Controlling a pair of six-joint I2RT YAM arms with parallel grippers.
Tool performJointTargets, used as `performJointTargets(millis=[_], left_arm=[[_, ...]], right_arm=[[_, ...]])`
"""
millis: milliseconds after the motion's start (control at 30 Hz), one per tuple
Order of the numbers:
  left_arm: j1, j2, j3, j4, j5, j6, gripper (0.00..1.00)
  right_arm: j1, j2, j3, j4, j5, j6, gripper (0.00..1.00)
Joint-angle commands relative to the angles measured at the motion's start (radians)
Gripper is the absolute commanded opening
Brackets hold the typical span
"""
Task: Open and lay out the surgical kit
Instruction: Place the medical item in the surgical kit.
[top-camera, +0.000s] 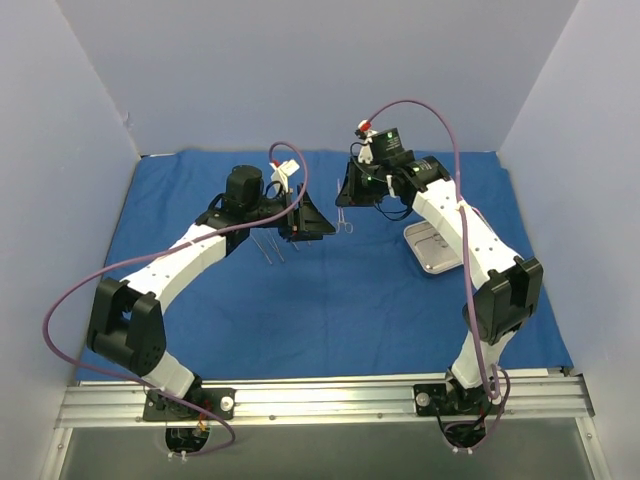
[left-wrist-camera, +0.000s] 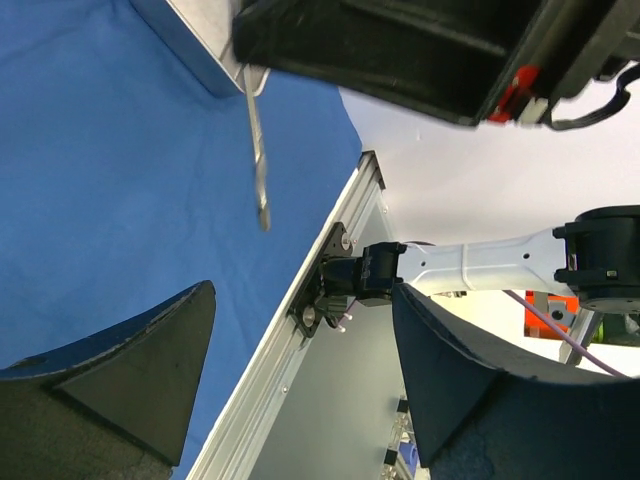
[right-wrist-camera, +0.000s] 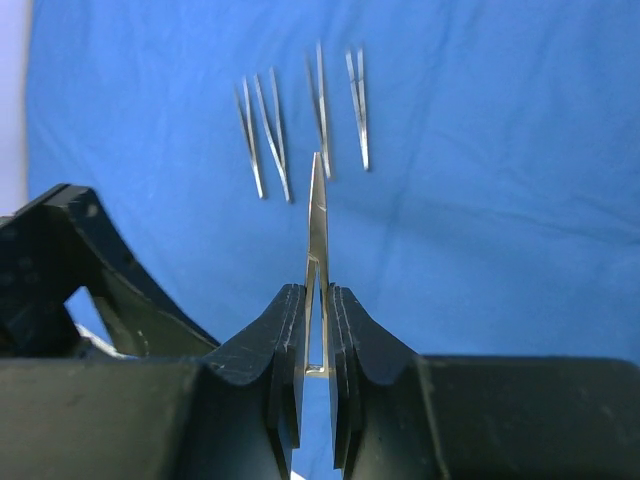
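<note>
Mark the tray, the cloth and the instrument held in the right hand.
tray (top-camera: 430, 250): top view, bare floor left of the arm.
cloth (top-camera: 330, 310): top view, bare middle stretch.
held instrument (right-wrist-camera: 318, 215): right wrist view, shaft above the fingers.

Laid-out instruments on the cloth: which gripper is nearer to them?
Left. The left gripper hovers open just right of the instrument row; the right gripper, shut on a fifth instrument, is farther right and back.
</note>
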Motion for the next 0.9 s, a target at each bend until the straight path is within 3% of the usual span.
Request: performJointTargets(millis=[0, 267, 433, 533, 633, 667, 700, 733, 833, 867], left_arm=[[-0.006, 0.028, 0.021, 0.1, -0.009, -0.032, 0.79], [-0.006, 0.083, 0.065, 0.097, -0.023, -0.015, 0.73], [-0.006, 0.123, 0.102, 0.048, -0.017, -0.001, 0.63], [-0.005, 0.14, 0.114, 0.053, -0.02, -0.003, 0.47], [-0.005, 0.157, 0.134, 0.055, -0.023, -0.001, 0.06], [-0.002, 0.157, 0.136, 0.038, -0.036, 0.006, 0.03], [0.0, 0.154, 0.133, 0.007, -0.05, 0.025, 0.02], [0.006, 0.134, 0.127, -0.007, -0.094, 0.031, 0.02], [0.053, 0.053, 0.041, -0.024, -0.156, 0.036, 0.02], [0.072, 0.031, -0.025, -0.012, -0.165, 0.025, 0.02]], right_arm=[[0.019, 0.014, 0.043, -0.006, -0.025, 0.012, 0.0], [0.039, 0.022, 0.041, -0.013, -0.025, 0.021, 0.0], [0.047, 0.036, 0.069, -0.017, -0.036, 0.033, 0.0], [0.056, 0.051, 0.09, -0.028, -0.039, 0.033, 0.0], [0.065, 0.063, 0.098, -0.025, -0.048, 0.038, 0.0], [0.065, 0.068, 0.103, -0.023, -0.062, 0.044, 0.0], [0.064, 0.08, 0.112, -0.031, -0.062, 0.045, 0.1], [0.05, 0.088, 0.122, -0.048, -0.056, 0.051, 0.4], [-0.017, 0.094, 0.158, -0.072, -0.028, 0.073, 0.64], [-0.036, 0.09, 0.181, -0.083, -0.016, 0.074, 0.66]])
